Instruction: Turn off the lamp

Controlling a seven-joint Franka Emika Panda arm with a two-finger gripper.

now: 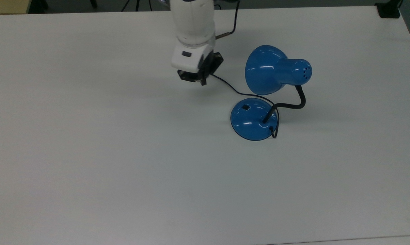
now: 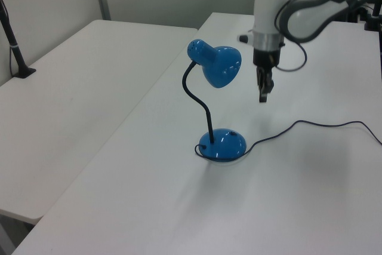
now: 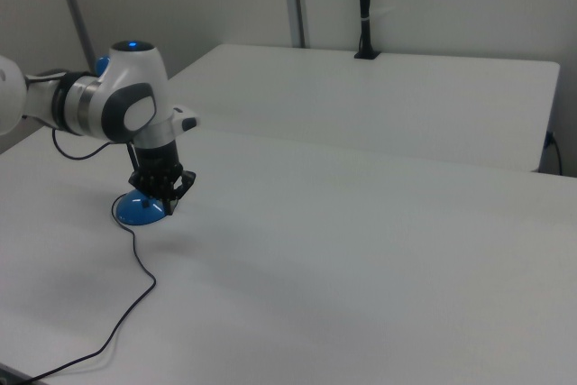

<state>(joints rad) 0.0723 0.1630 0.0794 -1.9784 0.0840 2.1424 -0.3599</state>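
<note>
Gripper (image 2: pixel 262 95) hangs empty above the table (image 1: pixel 89 153), fingers close together, well clear of the lamp (image 1: pixel 259 98) at the top view's right. Switch (image 1: pixel 246 107) sits exposed on the base. No glow visible; press looks done, retreat likely remains.

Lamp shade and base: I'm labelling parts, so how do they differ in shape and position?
The shade is a cone held up in the air on the gooseneck, tipped sideways; the base is a low round dome flat on the table. The base carries a small black switch; the shade has small vent holes. Both are glossy blue.
</note>
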